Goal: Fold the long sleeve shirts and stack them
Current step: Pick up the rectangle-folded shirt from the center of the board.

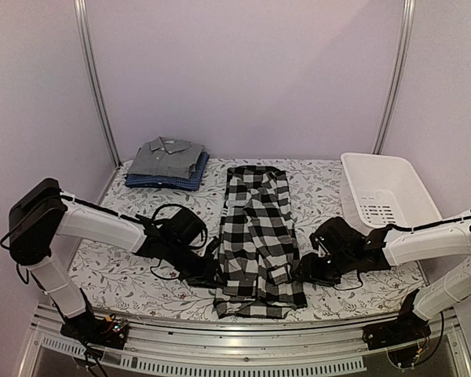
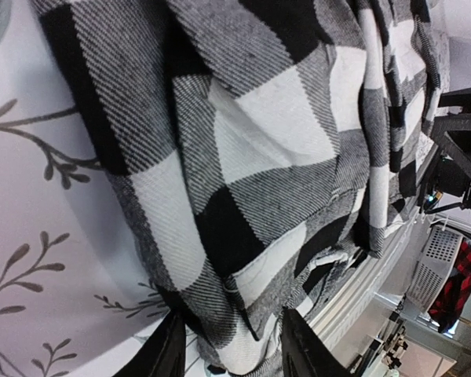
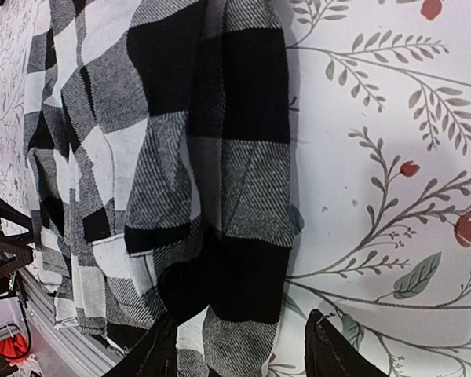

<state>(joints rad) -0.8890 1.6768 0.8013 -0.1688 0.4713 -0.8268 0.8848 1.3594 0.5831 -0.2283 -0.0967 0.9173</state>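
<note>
The black-and-white checked shirt (image 1: 257, 239) lies folded into a long strip down the middle of the table, sleeves tucked in. My left gripper (image 1: 212, 273) is open at its lower left edge, fingers straddling the cloth (image 2: 243, 259). My right gripper (image 1: 302, 271) is open at its lower right edge, with the hem (image 3: 235, 236) between its fingers. The grey shirt (image 1: 167, 155) lies folded on top of the folded blue shirt (image 1: 169, 179) at the back left.
A white plastic basket (image 1: 386, 192) stands at the back right. The table has a floral cloth (image 1: 118, 267). The near table edge and metal rail (image 1: 243, 357) lie just below the shirt's hem.
</note>
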